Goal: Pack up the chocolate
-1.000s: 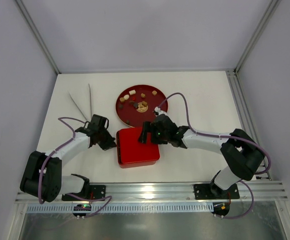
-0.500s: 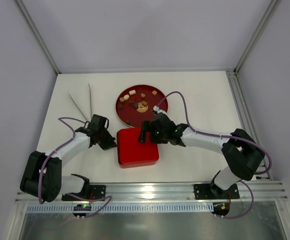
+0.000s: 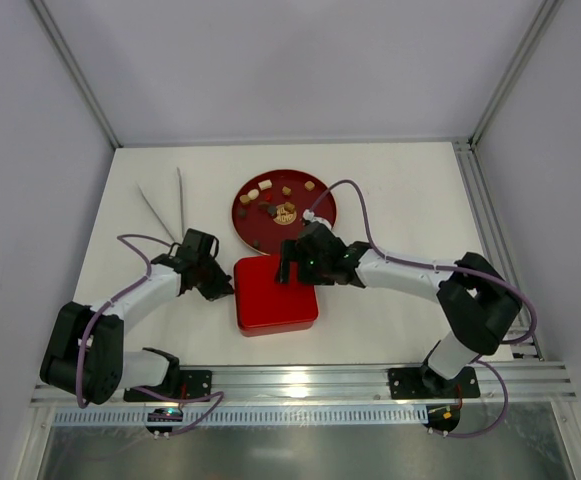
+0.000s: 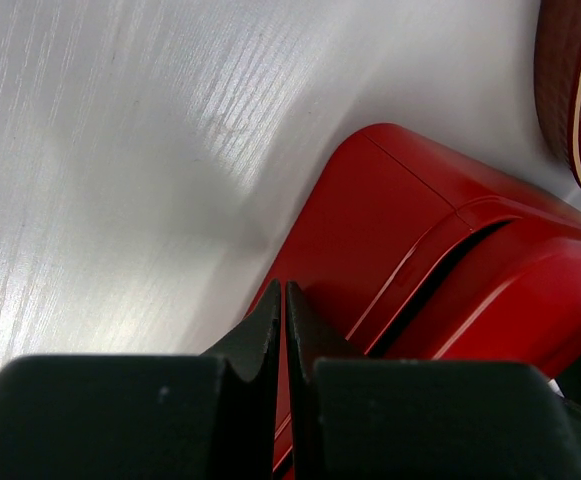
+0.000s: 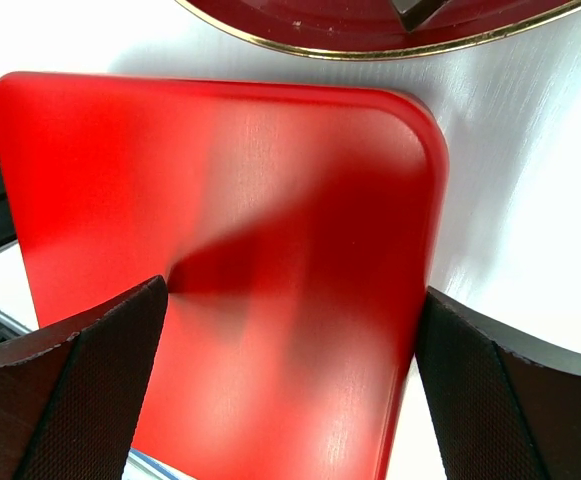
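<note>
Right gripper (image 3: pixel 288 264), spread wide, hangs over the lid (image 3: pixel 275 296). Left gripper (image 4: pixel 282 300), closed, sits against it. Some chocolate (image 3: pixel 286 211) looks unpacked.

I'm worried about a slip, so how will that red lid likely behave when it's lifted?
The red lid looks glossy, so it may slip between the fingers of the right gripper. Its crisp edges suggest stiffness. A gap beneath it hints it sits loose.
</note>
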You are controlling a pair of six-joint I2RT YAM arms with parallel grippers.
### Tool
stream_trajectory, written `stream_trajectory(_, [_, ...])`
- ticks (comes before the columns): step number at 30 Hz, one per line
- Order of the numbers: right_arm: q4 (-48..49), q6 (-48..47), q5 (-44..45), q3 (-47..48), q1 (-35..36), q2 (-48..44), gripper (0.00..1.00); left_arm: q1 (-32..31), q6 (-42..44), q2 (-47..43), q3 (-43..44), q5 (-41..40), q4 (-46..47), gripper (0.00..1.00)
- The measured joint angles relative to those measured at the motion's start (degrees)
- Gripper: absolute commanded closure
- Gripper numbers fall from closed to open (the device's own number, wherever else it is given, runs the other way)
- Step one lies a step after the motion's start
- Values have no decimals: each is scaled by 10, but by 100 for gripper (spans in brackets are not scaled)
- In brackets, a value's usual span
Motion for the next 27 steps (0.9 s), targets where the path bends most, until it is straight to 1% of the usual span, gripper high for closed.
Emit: stream_trajectory(27, [-71,-10,69,62,25,23,0,-8,0,1,2,-2,-1,100])
